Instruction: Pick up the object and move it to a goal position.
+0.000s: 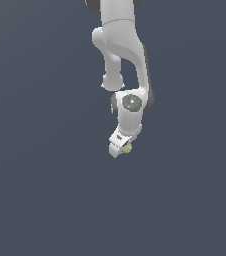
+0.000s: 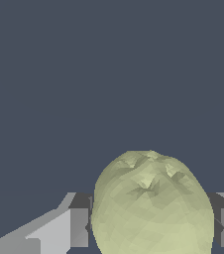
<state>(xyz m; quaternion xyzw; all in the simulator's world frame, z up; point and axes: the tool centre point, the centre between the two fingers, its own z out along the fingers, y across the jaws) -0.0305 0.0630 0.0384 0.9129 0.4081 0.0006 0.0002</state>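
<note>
bumpy ball [image 2: 151,206] seen clamped between both fingers [image 2: 78,227] only in wrist view, in exterior view mostly hidden, peeking at gripper's [image 1: 121,148] 4 o'clock

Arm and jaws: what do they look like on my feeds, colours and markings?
The arm is glossy white with rounded links and dark joint seams. A dark round cap with red and green marks sits near the wrist. The gripper is a white block; its fingers show as grey and dark.
</note>
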